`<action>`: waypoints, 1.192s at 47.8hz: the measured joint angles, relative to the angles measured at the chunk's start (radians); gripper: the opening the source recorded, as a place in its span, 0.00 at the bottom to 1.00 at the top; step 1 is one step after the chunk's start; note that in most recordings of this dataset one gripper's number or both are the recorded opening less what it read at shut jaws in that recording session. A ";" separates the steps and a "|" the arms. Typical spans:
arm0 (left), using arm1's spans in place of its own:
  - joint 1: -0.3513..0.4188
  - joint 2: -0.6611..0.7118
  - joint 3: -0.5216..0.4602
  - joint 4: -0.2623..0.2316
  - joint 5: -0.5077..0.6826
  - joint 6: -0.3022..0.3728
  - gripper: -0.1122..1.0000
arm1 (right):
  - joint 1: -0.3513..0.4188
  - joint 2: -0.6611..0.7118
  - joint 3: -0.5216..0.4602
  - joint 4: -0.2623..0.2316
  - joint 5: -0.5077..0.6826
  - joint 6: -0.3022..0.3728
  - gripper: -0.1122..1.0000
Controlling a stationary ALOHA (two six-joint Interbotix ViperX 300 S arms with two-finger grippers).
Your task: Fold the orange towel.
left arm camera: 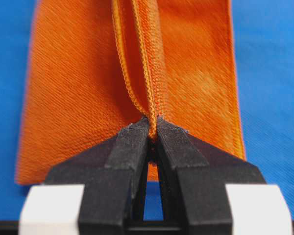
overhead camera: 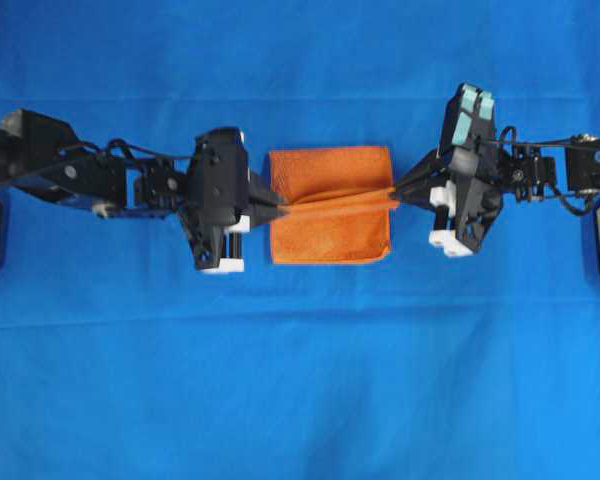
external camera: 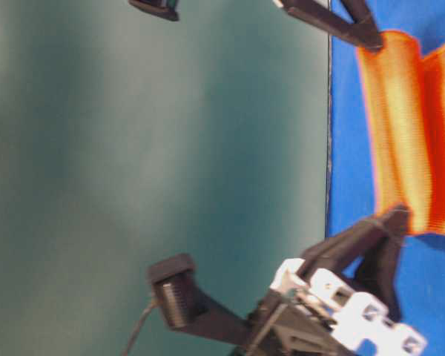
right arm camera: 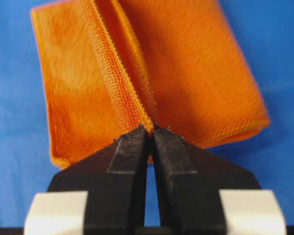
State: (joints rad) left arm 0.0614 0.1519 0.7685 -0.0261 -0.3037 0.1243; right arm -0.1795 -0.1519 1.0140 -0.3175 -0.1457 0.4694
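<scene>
1. Centrally on the blue sheet (overhead camera: 300, 380), the orange towel (overhead camera: 330, 205) lies folded.
2. Left gripper (overhead camera: 278, 211) and right gripper (overhead camera: 397, 194) each pinch its hemmed edges.
3. Bare sheet surrounds it.

One orange towel (overhead camera: 330, 205) lies near the middle of the one blue sheet (overhead camera: 300, 380), with a raised ridge running across it. Two grippers are present: the left gripper (overhead camera: 277, 211) is clamped on the ridge at one side edge of the towel, and the right gripper (overhead camera: 400, 192) is clamped on it at the opposite edge. Each gripper has two black fingers (left arm camera: 132, 147).
</scene>
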 measured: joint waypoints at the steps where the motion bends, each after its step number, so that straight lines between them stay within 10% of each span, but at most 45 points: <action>1: -0.002 0.006 0.002 0.000 -0.002 -0.005 0.11 | 0.002 0.005 0.000 0.005 -0.003 0.000 0.13; 17: -0.006 0.041 0.002 0.000 -0.005 -0.041 0.13 | 0.037 0.097 -0.002 0.048 -0.080 0.000 0.13; 25: -0.015 0.041 0.002 0.000 -0.003 -0.043 0.34 | 0.060 0.100 -0.006 0.064 -0.084 -0.002 0.14; 34: -0.032 0.035 0.002 -0.002 0.020 -0.041 0.66 | 0.087 0.095 -0.020 0.081 -0.074 0.000 0.58; 38: -0.032 -0.005 0.005 0.000 0.063 -0.041 0.65 | 0.109 0.069 -0.028 0.081 -0.046 -0.003 0.69; 57: -0.038 -0.416 0.081 0.000 0.270 -0.026 0.64 | 0.120 -0.319 -0.038 0.043 0.227 -0.023 0.65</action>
State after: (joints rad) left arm 0.0230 -0.2638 0.8498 -0.0261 -0.0337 0.0982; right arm -0.0598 -0.4709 0.9756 -0.2746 0.0813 0.4464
